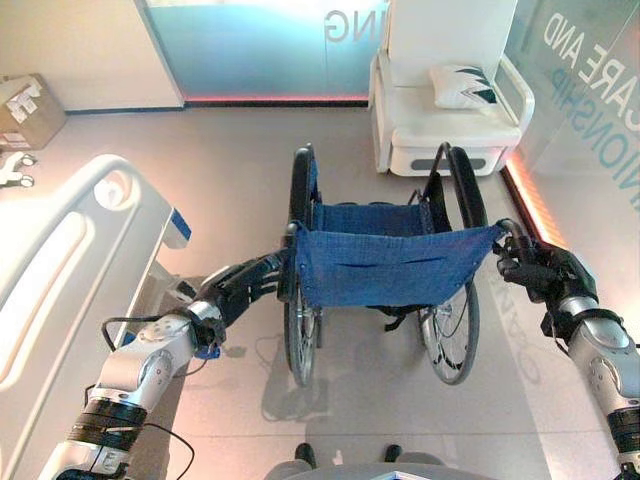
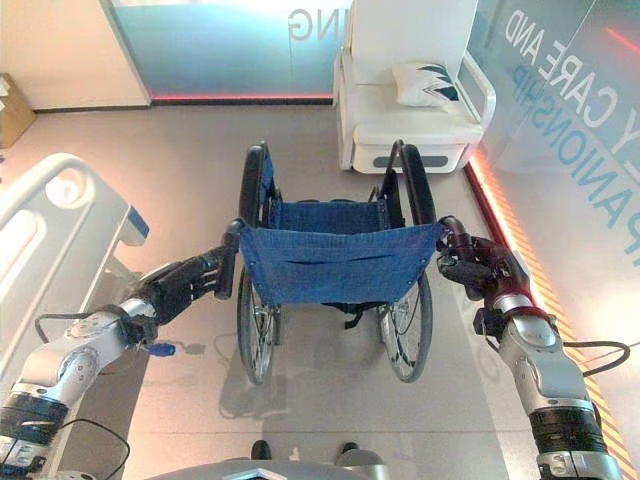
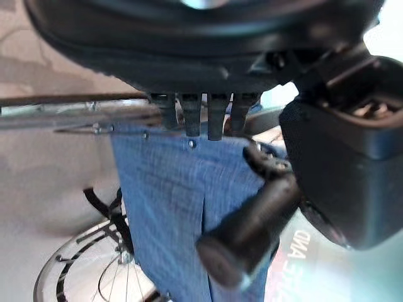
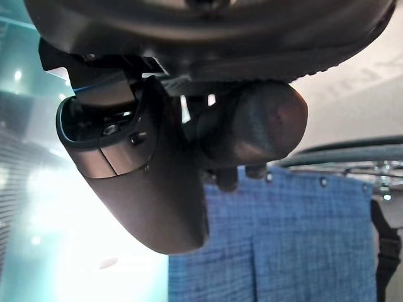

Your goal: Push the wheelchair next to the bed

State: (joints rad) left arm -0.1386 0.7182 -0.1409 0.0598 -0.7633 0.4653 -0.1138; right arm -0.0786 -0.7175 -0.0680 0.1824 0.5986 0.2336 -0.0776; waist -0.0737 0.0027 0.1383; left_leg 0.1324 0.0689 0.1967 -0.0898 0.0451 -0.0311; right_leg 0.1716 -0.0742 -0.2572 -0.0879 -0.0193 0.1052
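We grasp one push handle: right hand [image 1: 535, 272] clenched on it, left hand open at the other. Wheelchair [image 1: 385, 262] stands right of bed [image 1: 70, 260], apart. Push evenly, steering left, watching the bed's corner.

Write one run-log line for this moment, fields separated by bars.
left hand open at left push handle | right hand shut on right push handle | wheelchair beside bed, facing armchair
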